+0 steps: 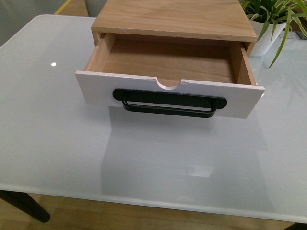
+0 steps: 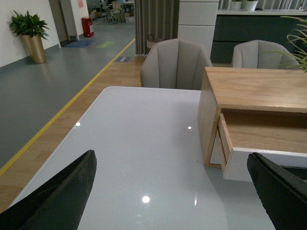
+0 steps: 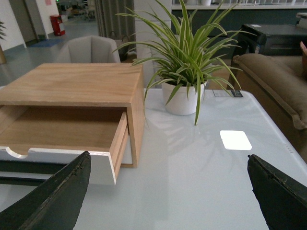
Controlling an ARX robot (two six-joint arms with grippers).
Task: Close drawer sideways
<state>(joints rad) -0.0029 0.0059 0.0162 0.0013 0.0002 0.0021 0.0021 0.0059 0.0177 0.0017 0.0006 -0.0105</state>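
Note:
The drawer (image 1: pixel 168 93) stands pulled far out of a wooden cabinet (image 1: pixel 172 19) on the table. Its white front carries a long black bar handle (image 1: pixel 169 104) and a half-round notch in the top edge; its inside is bare wood. No arm shows in the front view. My left gripper (image 2: pixel 175 191) is open, held level in front of the table off the drawer's (image 2: pixel 254 143) one side. My right gripper (image 3: pixel 168 191) is open off the drawer's (image 3: pixel 67 143) other side. Nothing sits between either pair of fingers.
The table (image 1: pixel 53 134) is pale glossy glass. A white pot with a green striped plant (image 3: pixel 184 62) stands beside the cabinet at the back right, also in the front view as plant (image 1: pixel 273 24). Grey chairs (image 2: pixel 176 62) stand beyond the table's far edge.

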